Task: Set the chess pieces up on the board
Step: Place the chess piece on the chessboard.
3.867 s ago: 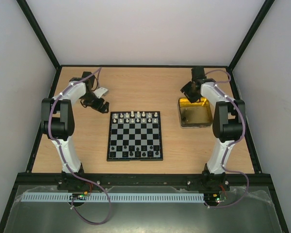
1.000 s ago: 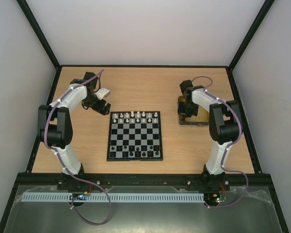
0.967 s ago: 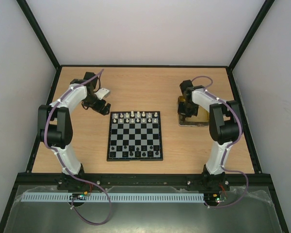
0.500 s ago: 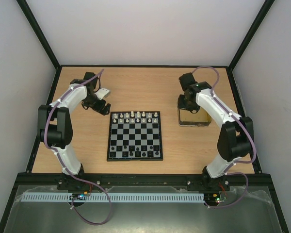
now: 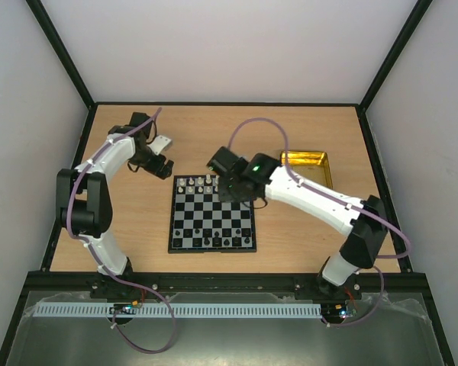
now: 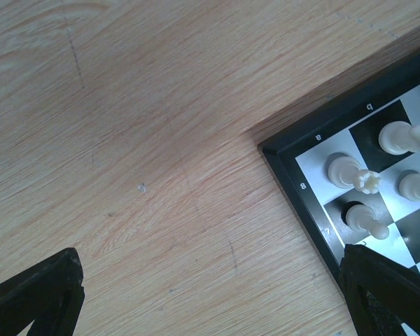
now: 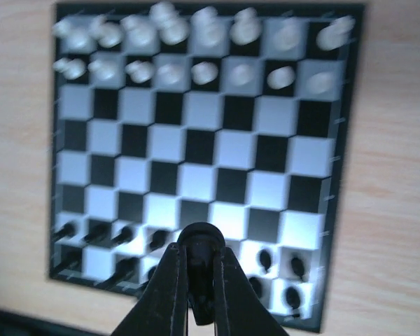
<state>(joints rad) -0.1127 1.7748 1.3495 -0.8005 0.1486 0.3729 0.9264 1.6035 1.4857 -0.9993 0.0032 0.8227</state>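
Observation:
The board (image 5: 213, 213) lies mid-table, with white chess pieces (image 5: 206, 183) in its two far rows and black ones (image 5: 214, 241) along its near rows. My right gripper (image 5: 230, 189) hangs above the board's far right part, shut on a black chess piece (image 7: 200, 274) that stands pinched between its fingers (image 7: 169, 280). In the right wrist view the board (image 7: 203, 143) is blurred below it. My left gripper (image 5: 159, 166) stands open over bare wood beside the board's far left corner (image 6: 294, 203), close to the white pieces (image 6: 346, 170) there.
A shiny gold tray (image 5: 307, 164) sits to the right of the board, behind my right arm's forearm. Black frame posts and white walls close in the table on three sides.
My right arm has swung left from the gold tray to above the board, carrying the black piece. The left arm has barely shifted.

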